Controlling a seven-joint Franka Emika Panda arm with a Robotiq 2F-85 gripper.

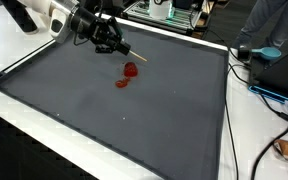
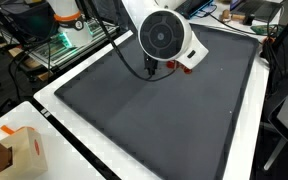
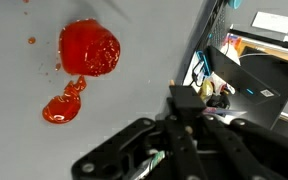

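Observation:
A glossy red blob (image 3: 89,47) lies on the dark grey mat (image 1: 134,125), with a smaller red smear (image 3: 59,108) trailing from it and a few red specks nearby. In an exterior view the blob (image 1: 131,70) and smear (image 1: 122,83) sit near the mat's far middle. My gripper (image 1: 110,40) hovers just up and left of them, shut on a thin wooden stick (image 1: 136,52) that slants down towards the blob. In the wrist view the gripper (image 3: 184,100) is to the right of the red marks, and part of the stick (image 3: 152,160) shows between the dark fingers.
The mat (image 2: 154,125) covers most of a white table. Cables (image 1: 256,92) run along one side, where a blue object (image 1: 269,51) rests. A cardboard box (image 2: 19,150) stands at a table corner. Benches with equipment (image 2: 79,30) crowd the far edge.

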